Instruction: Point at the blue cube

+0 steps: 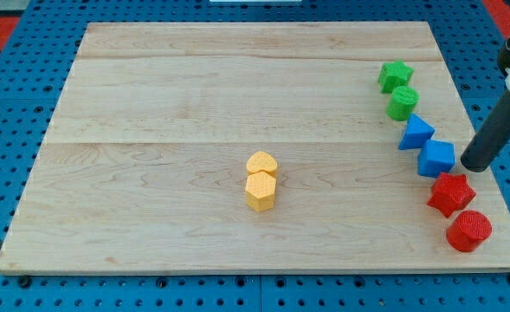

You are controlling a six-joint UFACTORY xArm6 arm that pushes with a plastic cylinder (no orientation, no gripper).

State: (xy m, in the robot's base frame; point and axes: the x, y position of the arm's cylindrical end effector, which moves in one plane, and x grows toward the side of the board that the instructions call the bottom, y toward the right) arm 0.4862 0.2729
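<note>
Right now my tip (474,165) sits on the pale wooden desk (168,95) just to the view's right of the blue cube (436,159), with a sliver of gap; no claw shows, only the dark rod. Along the right edge run a green star (395,75), green cylinder (402,103), blue triangular block (416,133), red star (450,192) and red cylinder (469,230), while two orange blocks (261,180) touch near the centre, and blue pegboard (12,95) surrounds the desk.
</note>
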